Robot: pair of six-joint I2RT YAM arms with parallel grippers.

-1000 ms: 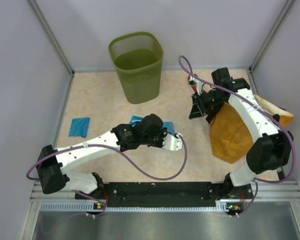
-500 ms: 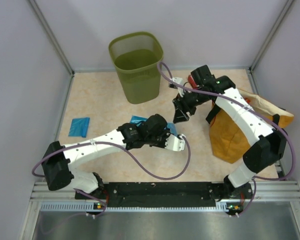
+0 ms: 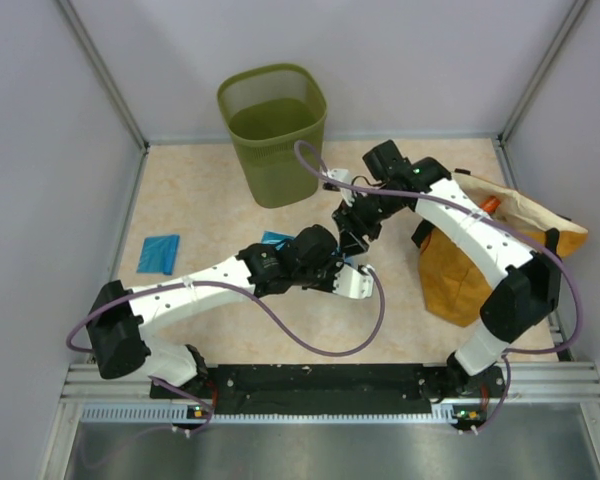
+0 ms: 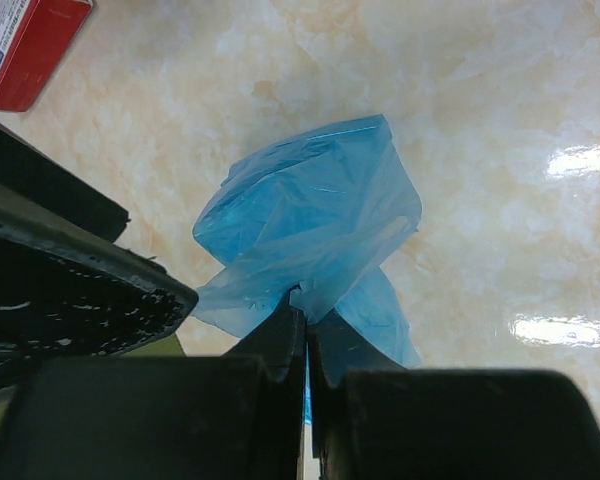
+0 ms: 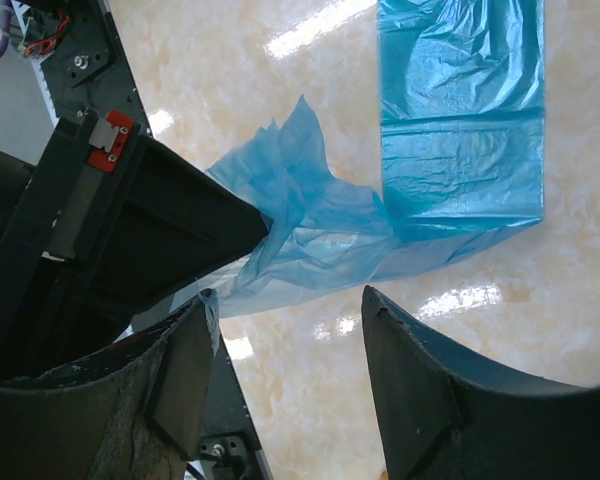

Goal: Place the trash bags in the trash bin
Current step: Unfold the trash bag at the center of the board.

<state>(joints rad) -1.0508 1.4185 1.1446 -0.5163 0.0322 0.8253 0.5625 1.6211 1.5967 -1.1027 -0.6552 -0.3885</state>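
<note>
The left end effector is pressed together on a bunched corner of a light-blue trash bag, pinching the film right at its tips. The rest of the bag fans out just ahead of the tips and lies on the marble-patterned tabletop. Its folded, flat part stretches away from the pinch.

The right end effector is spread wide, tips pointing down. It hangs just above the crumpled film, close beside the left end effector. Whether it touches the bag cannot be told.

From above, the two end effectors meet near the middle of the tabletop. The trash bin stands upright, well beyond them and off to their left. A second trash bag, a small folded square, lies flat well to the left of the left end effector. A mustard-orange sack sits to the right of the right end effector. A red box lies ahead and to the right of the left end effector.
</note>
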